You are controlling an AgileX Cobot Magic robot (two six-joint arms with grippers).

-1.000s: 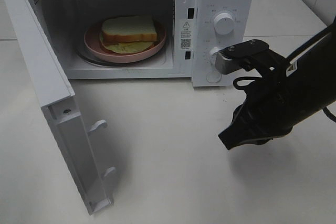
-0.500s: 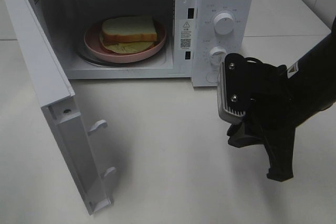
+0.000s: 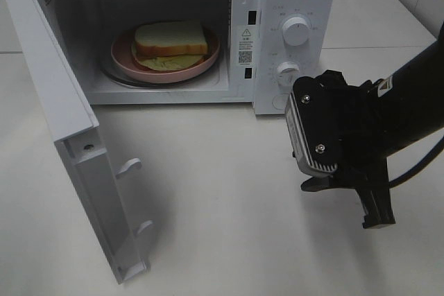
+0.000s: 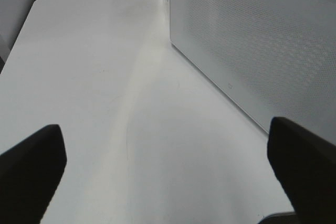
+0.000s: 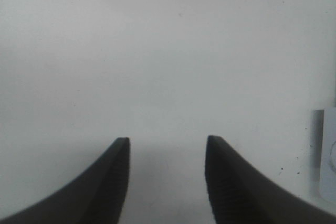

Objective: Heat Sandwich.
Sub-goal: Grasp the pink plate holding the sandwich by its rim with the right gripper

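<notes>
The microwave runs off the top of the high view, so only a strip of its roof is seen. The right arm leaves by the right edge, and its wrist block covers the lower corner of the control panel. Print around the upper dial and on the warning label is too small to read. The sandwich hides the back of the plate. The left gripper shows only two blurred dark fingertips, cut by the frame. The right gripper has its fingers likewise cropped, and a white thing at that picture's edge is too cut off to name.
</notes>
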